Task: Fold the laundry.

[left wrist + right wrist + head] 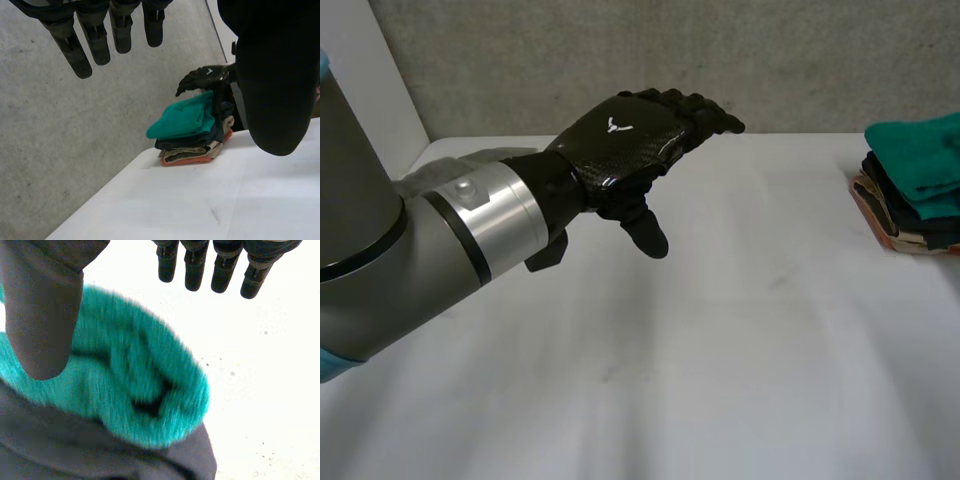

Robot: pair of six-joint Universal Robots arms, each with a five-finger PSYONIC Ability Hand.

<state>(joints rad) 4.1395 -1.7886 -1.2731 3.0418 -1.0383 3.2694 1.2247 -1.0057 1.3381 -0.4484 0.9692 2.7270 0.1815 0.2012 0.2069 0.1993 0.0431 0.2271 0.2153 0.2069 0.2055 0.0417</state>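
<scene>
Over teal cloth point(125, 390), R hand point(45, 315) fingers point(195, 270) straight; L hand point(620, 140) mid-air.

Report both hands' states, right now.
Left hand: open, fingers straight, holding nothing, above the white table.
Right hand: open, holding nothing, over the folded fuzzy teal cloth.

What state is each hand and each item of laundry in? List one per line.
left hand, open, raised over the table, holding nothing.
right hand, open, over the teal cloth.
teal cloth, folded, topping the stack.
stack, folded clothes piled on the table.
</scene>
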